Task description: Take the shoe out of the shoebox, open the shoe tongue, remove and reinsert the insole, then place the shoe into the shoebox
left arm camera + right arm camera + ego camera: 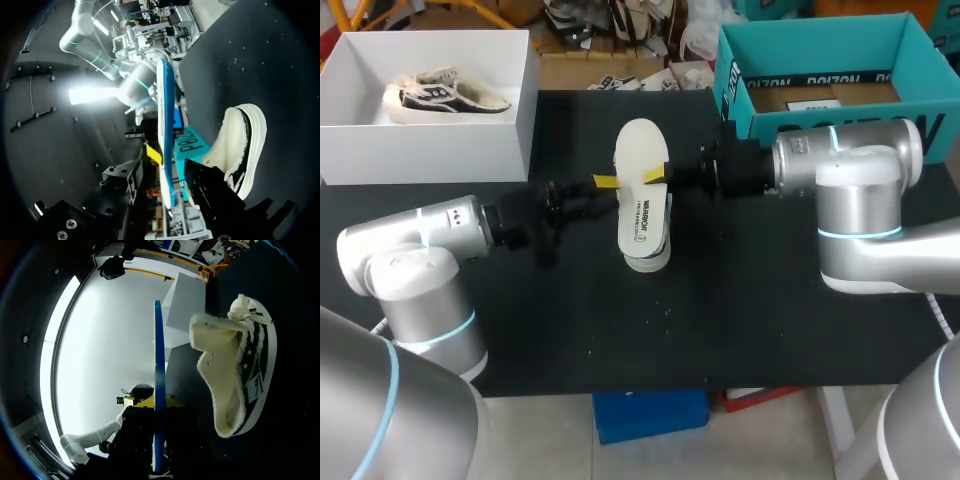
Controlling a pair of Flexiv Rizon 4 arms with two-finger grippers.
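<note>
Centre of the frame: the right gripper [657, 176], coming in from the right, is clamped on the insole [638, 160] at its long edge. The left gripper [608, 183] sits at the opposite edge, fingers apart, straddling the insole without gripping it. The insole hangs flat just above the shoe [647, 257], which lies on the table. Both long axes run up-down the frame, one stacked over the other, so reinsertion looks like a tilt and a drop. The right arm has control. The white box [525, 125] waits upper left.
</note>
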